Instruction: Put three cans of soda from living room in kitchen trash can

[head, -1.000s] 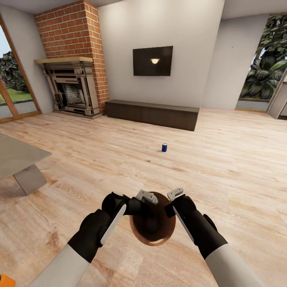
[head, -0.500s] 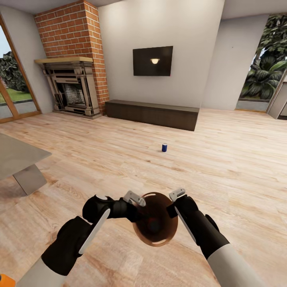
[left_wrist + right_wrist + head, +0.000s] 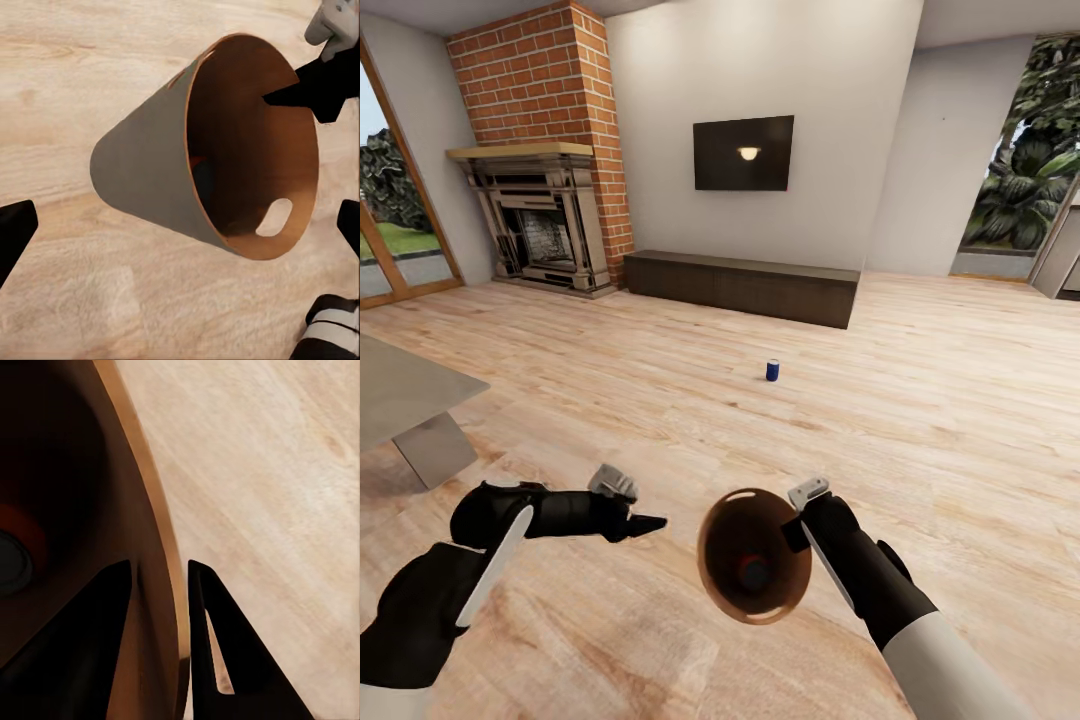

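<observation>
Above the wood floor (image 3: 920,420), my right gripper (image 3: 160,585) pinches the tash can (image 3: 752,556) by its rim — mouth tipped toward my head, long axis slanting downward. An orange can (image 3: 19,532) lies half-shadowed inside. My left gripper (image 3: 645,522) hangs beside it, jaws wide open. Farther off stands a blue can (image 3: 772,370).

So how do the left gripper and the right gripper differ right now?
The right gripper is shut on the bin's rim, one finger inside, one outside. The left gripper holds nothing and sits apart from the bin, over bare floor. Both have black fingers.
</observation>
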Robot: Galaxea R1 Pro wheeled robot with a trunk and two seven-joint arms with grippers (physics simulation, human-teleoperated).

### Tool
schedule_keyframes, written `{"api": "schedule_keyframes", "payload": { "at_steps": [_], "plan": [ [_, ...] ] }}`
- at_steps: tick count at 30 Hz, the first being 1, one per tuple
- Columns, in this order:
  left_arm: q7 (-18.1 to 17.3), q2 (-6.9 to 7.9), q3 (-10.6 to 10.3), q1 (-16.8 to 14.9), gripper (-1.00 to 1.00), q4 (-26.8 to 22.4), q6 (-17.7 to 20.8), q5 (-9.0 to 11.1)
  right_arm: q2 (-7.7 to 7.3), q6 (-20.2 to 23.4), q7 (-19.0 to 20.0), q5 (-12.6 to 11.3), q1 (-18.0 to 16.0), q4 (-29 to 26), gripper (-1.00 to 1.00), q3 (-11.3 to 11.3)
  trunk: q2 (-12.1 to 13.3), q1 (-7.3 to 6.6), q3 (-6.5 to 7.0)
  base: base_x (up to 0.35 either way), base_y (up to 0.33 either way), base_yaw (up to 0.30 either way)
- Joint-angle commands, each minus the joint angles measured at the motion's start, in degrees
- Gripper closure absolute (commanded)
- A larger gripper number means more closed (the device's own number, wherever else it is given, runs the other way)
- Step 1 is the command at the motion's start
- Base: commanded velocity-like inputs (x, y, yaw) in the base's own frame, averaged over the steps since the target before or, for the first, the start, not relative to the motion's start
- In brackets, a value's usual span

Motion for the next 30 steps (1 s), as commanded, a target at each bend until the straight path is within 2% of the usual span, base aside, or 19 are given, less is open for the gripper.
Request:
{"api": "schedule_keyframes", "payload": {
  "at_steps": [1, 5, 6, 9, 10, 12, 14, 15, 16, 19, 20, 25, 26, 27, 30],
  "plan": [
    [-4.3, 1.10, 4.3, 1.1, -1.00, 0.0, -1.1, 0.1, 0.00, 0.0, 0.0, -0.5, 0.0, 0.1, 1.00, 0.0, 0.0, -0.01, 0.01, 0.000, 0.000, 0.000],
    [-12.1, 2.88, 12.1, 2.8, -1.00, 0.0, -4.0, -0.1, -0.01, 0.0, -0.1, -0.5, 0.0, 0.3, 1.00, 0.1, 0.0, -0.01, 0.01, 0.000, 0.000, 0.000],
    [-14.8, 3.32, 15.3, 3.6, -1.00, 0.1, -5.2, -0.3, -0.01, 0.0, -0.1, -0.5, 0.0, 0.3, 1.00, 0.1, 0.0, -0.01, 0.01, 0.000, 0.000, 0.000],
    [-17.1, 3.76, 19.2, 5.3, -1.00, 0.5, -7.6, -0.6, -0.25, 0.0, 0.0, -0.5, 0.0, 0.4, 1.00, 0.0, 0.0, -0.01, 0.01, 0.000, 0.000, 0.000],
    [-16.9, 3.86, 20.5, 6.9, -1.00, 1.8, -10.7, -0.7, -0.84, 0.0, 0.1, -0.7, 0.1, 0.3, 1.00, 0.0, 0.0, -0.01, 0.01, 0.000, 0.000, 0.000],
    [-14.9, 3.74, 21.1, 8.5, -1.00, 3.9, -15.1, -0.8, -1.34, 0.0, 0.3, -0.8, 0.1, 0.1, 1.00, -0.5, 0.0, -0.01, 0.01, 0.000, 0.000, 0.000],
    [-10.4, 3.60, 21.5, 10.4, -1.00, 6.2, -21.3, -0.9, -1.65, 0.0, 0.7, -1.0, 0.2, -0.3, 1.00, -3.7, 0.0, -0.01, 0.01, 0.000, 0.000, 0.000],
    [-9.3, 3.57, 21.5, 11.1, -1.00, 6.6, -22.7, -0.9, -1.71, 0.0, 0.8, -1.0, 0.2, -0.4, 1.00, -4.9, 0.0, -0.01, 0.01, 0.000, 0.000, 0.000],
    [-7.6, 3.53, 21.6, 12.4, -1.00, 7.7, -25.6, -0.9, -1.83, 0.0, 1.0, -1.0, 0.2, -0.7, 1.00, -7.2, 0.0, -0.01, 0.01, 0.000, 0.000, 0.000],
    [-6.0, 3.46, 21.6, 14.0, -1.00, 10.6, -30.5, -0.9, -2.42, 0.0, 1.8, -1.1, 0.3, -1.1, 1.00, -10.3, 0.0, -0.01, 0.01, 0.000, 0.000, 0.000],
    [-5.4, 3.42, 21.6, 14.6, -1.00, 13.2, -33.9, -0.9, -3.25, -1.2, 2.8, -1.1, 0.4, -1.5, 1.00, -11.7, 0.0, -0.01, 0.01, 0.000, 0.000, 0.000],
    [-2.7, 3.38, 21.6, 15.3, -1.00, 21.7, -42.6, -0.8, -5.67, -6.9, 5.8, -1.0, 1.4, -2.8, 1.00, -13.6, 0.0, -0.01, 0.01, 0.000, 0.000, 0.000],
    [-1.8, 3.38, 21.6, 15.4, -1.00, 23.5, -44.5, -0.8, -6.14, -8.1, 6.3, -1.0, 2.1, -2.9, 1.00, -13.9, 0.0, -0.01, 0.01, 0.000, 0.000, 0.000],
    [0.4, 3.35, 21.7, 15.5, -1.00, 26.7, -48.2, -0.8, -6.84, -10.8, 7.0, -1.0, 3.9, -3.2, 1.00, -14.8, 0.0, -0.01, 0.01, 0.000, 0.000, 0.000],
    [4.4, 3.26, 21.5, 15.6, -1.00, 30.3, -53.0, -0.9, -7.41, -15.5, 7.6, -1.0, 6.8, -3.4, 1.00, -17.0, 0.0, -0.01, 0.01, 0.000, 0.000, 0.000]
  ]
}}
